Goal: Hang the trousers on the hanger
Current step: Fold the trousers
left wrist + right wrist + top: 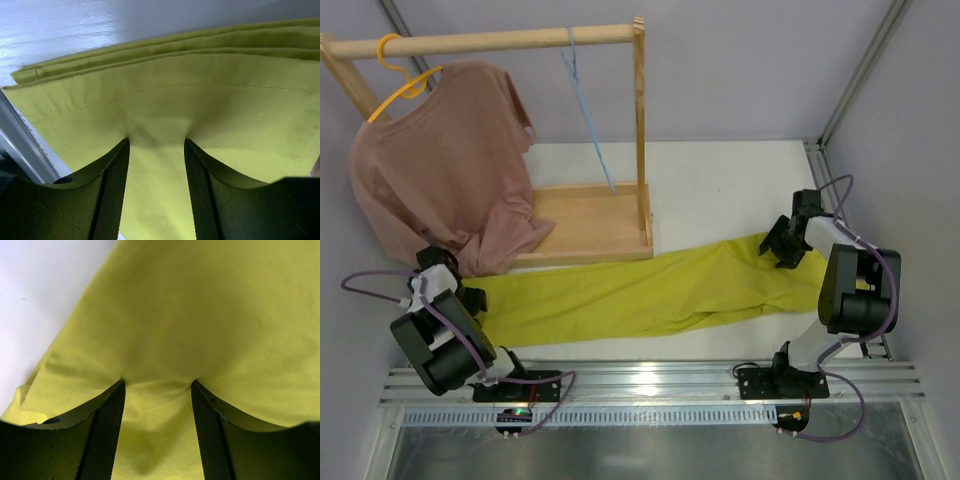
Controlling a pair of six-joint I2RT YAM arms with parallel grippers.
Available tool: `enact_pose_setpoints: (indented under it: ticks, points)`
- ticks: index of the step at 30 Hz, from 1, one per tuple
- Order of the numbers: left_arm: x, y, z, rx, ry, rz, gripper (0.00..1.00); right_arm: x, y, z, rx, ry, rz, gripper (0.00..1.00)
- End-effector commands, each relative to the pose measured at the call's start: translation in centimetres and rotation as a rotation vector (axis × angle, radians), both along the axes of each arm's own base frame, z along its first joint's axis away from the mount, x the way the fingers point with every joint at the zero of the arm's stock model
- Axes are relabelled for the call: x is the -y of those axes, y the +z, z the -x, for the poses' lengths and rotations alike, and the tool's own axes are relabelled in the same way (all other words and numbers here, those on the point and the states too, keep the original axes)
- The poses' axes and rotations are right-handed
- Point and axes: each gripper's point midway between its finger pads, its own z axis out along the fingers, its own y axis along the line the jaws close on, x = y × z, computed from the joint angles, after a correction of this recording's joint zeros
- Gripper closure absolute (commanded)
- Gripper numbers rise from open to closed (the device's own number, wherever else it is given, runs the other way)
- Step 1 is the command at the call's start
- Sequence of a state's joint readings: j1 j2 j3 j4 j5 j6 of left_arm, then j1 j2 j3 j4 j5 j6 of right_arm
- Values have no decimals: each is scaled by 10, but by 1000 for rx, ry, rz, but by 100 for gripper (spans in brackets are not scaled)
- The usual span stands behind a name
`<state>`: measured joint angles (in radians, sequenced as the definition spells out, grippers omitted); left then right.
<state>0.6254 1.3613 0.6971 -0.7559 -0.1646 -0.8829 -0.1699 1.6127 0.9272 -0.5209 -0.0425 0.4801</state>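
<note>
Trousers [200, 315]: yellow-green cloth filled most of the frame.
Table [40, 290]: white surface showed in the upper left.
Right gripper [157, 382]: jaws stood apart at bottom centre, with the dark fingers [102, 440] pressing their tips into the puckered cloth.

Bright, even light is filling the top view, and white glare is shining on the metal rail [650, 384] near the bottom. In both wrist views the dark fingers [107, 200] are looking sharp up close.
</note>
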Motion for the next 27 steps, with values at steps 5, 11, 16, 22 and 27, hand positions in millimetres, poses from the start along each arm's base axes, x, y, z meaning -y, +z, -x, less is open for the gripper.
enact_pose_setpoints:
  ticks: [5, 11, 16, 22, 27]
  points:
    - [-18, 52, -32, 188, -40, -132, 52, -26, 31, -56, 169, 195, 5, 42]
    - [26, 94, -73, 421, -290, -155, 52, -16, 75, -28, 159, 52, 17, 40]
    - [89, 105, -88, 529, -514, -59, 52, -16, 100, 19, 154, -16, 24, 43]
    - [158, 116, -82, 650, -720, 62, 52, -57, 110, 79, 219, -18, -113, 59]
    - [190, 117, -78, 725, -793, 167, 52, -59, 85, 125, 204, -125, -122, 64]
